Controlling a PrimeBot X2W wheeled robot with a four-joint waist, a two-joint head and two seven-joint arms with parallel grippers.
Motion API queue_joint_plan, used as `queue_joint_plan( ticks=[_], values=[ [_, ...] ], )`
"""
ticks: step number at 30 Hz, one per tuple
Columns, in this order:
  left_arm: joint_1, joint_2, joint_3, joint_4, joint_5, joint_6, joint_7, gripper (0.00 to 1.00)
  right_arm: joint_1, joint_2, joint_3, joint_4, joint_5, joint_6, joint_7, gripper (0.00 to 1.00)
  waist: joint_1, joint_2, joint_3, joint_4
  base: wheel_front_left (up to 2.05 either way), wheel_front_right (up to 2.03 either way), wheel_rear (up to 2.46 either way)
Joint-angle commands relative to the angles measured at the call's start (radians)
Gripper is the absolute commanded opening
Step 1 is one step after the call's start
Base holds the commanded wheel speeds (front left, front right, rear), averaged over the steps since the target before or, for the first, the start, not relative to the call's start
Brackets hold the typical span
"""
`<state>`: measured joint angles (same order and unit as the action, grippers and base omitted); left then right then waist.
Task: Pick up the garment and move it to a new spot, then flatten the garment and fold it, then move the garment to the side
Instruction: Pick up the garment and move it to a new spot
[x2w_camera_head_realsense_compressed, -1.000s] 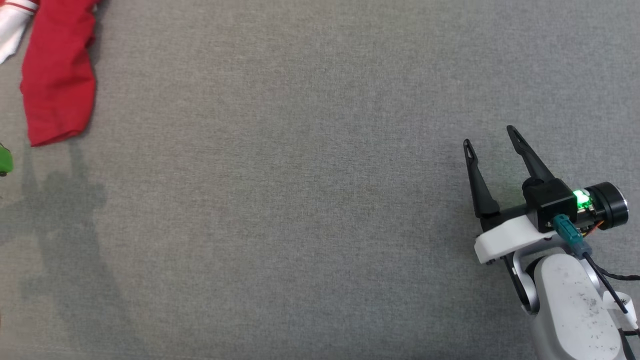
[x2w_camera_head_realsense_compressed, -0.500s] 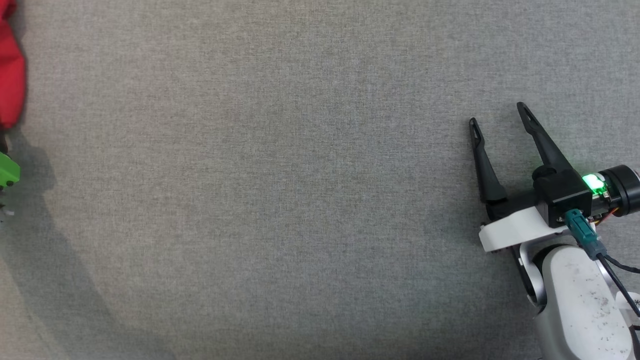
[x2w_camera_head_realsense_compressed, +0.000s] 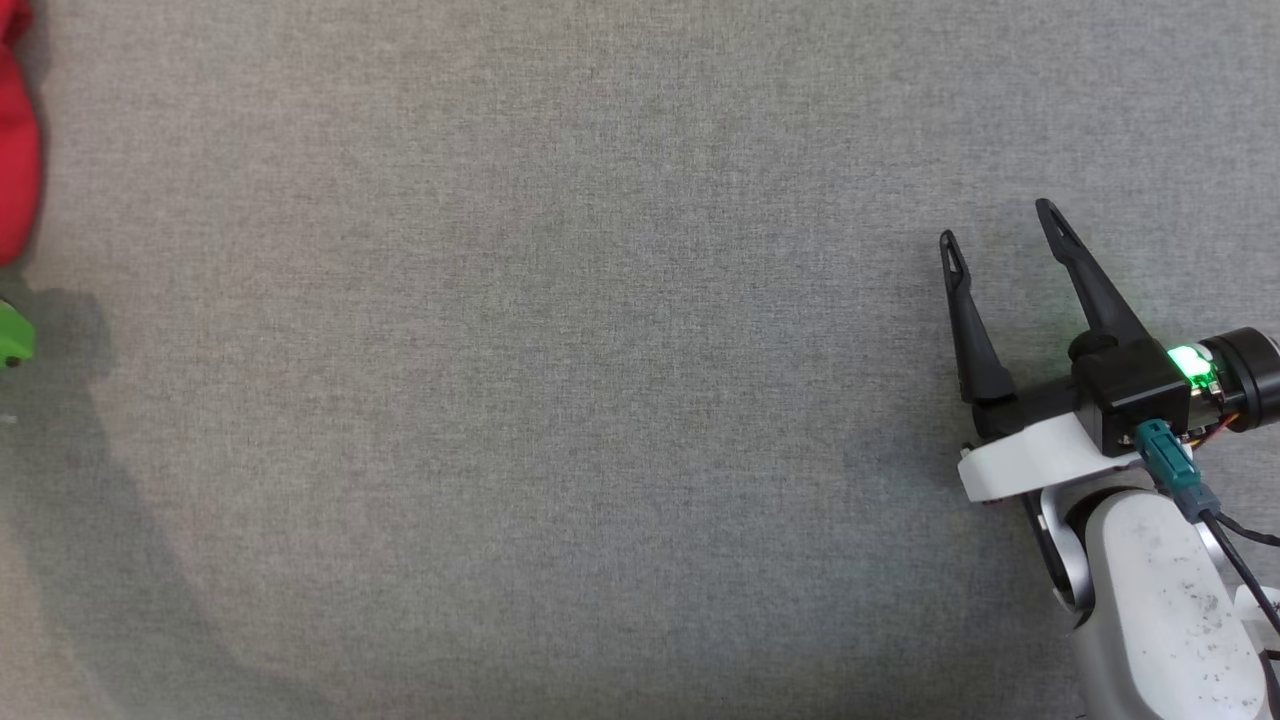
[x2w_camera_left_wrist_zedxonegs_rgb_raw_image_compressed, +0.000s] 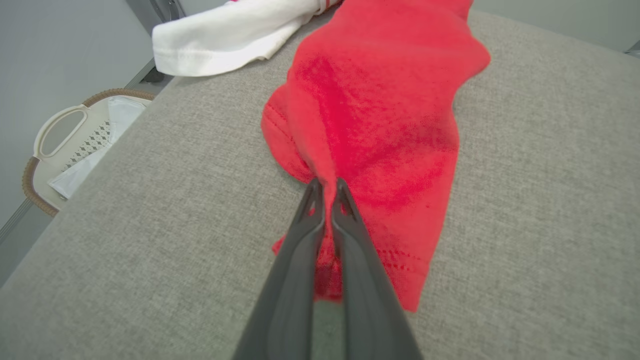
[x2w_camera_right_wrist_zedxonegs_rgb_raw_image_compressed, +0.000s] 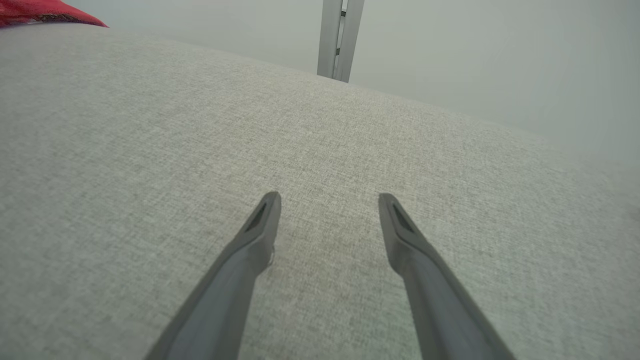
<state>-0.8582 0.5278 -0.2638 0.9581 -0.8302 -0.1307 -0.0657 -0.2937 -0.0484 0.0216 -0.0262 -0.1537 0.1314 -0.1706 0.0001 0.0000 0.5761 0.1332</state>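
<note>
The garment, a red knit piece, is seen lying bunched on the grey fabric surface, at the far left edge of the head view, with a white cloth just beyond it. A raised fold near its hemmed end is pinched between the closed fingers of the left gripper; whether one layer or several are caught cannot be made out. The right gripper is spread wide and empty over the surface, well apart from the garment. The garment is judged soft, light and limp: it should sag and trail when lifted, and from a single pinch it may twist or slip. A steadier hold would be had along the hem or at two corners, so that it can be spread flat afterwards. A basket is seen beyond the surface's edge.
</note>
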Motion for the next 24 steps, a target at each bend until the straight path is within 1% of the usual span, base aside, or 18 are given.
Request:
queue_joint_plan(
  ticks=[1,5,10,17,20,24],
  values=[
    [0.009,0.019,-0.013,-0.007,-0.008,0.0,-0.016,0.0,-0.004,-0.004,0.0,0.009,0.011,-0.001,-0.01,1.0,-0.0001,0.0,-0.019,-0.004,0.0,0.0,0.0],
    [0.015,0.064,-0.054,-0.035,-0.013,0.0,-0.083,0.0,-0.011,-0.004,0.006,0.042,0.034,-0.002,-0.028,1.0,-0.0001,0.0,-0.064,-0.015,0.0,0.0,0.0],
    [-0.015,0.132,-0.117,-0.082,0.013,0.0,-0.145,0.0,-0.012,-0.004,0.009,0.097,0.072,-0.002,-0.055,1.0,-0.0001,0.0,-0.142,-0.037,0.0,0.0,0.0],
    [-0.081,0.216,-0.209,-0.205,0.11,0.0,-0.182,0.0,0.007,-0.004,0.028,0.17,0.146,-0.002,-0.085,1.0,-0.0001,0.0,-0.265,-0.091,0.0,0.0,0.0],
    [-0.118,0.234,-0.249,-0.269,0.152,0.0,-0.18,0.0,0.021,-0.004,0.033,0.194,0.171,-0.002,-0.091,1.0,-0.0001,0.0,-0.311,-0.12,0.0,0.0,0.0],
    [-0.167,0.226,-0.293,-0.375,0.203,0.003,-0.144,0.0,0.037,-0.004,0.031,0.218,0.203,-0.002,-0.094,1.0,-0.0001,0.0,-0.361,-0.153,0.0,0.0,0.0]
  ],
)
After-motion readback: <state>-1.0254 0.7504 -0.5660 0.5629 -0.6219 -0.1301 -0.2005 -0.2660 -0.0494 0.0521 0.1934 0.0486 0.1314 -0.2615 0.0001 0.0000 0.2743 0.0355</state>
